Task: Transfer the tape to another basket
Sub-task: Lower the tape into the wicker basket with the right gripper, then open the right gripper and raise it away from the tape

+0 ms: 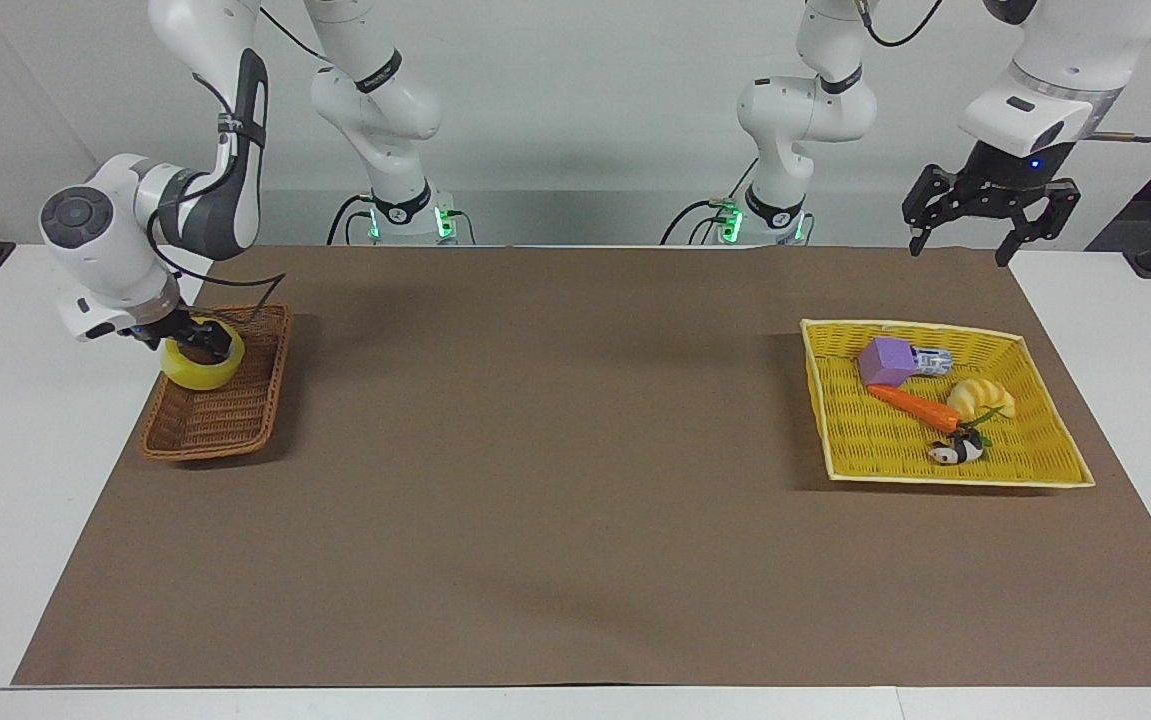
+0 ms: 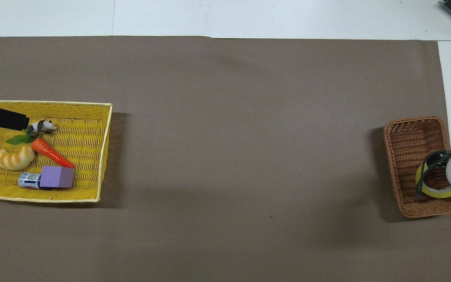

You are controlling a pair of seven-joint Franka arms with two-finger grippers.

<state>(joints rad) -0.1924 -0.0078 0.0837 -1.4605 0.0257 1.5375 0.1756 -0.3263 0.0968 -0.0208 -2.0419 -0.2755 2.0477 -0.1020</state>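
At the right arm's end of the table, the wide roll of translucent yellow packing tape (image 1: 200, 364) sits low inside the small dark brown woven wicker basket (image 1: 218, 415), in the half nearer to the robots, lying nearly flat with its open core facing up. The right gripper (image 1: 187, 335) is down on the roll, its fingers reaching into the core and over the wall; they are open, so the tape is let go, not held. The roll should be light and stiff, with a smooth, rather slippery outer face, so pinching the wall through the core is the surer hold; the firm inner core gives the fingers something to press against. As a judgement, the tape is at or very near the basket floor and drawing the open gripper away is what remains.

The brown paper sheet (image 1: 555, 450) in the middle is bare.

Toward the left arm's end lies the shallow bright yellow woven basket (image 1: 1045, 470), holding a purple block (image 1: 887, 360), an orange toy carrot (image 1: 915, 406), a pale bread-shaped toy (image 1: 982, 397) and a small panda figure (image 1: 955, 452). The left gripper (image 1: 988, 212) waits above the table edge, jaws spread and empty.
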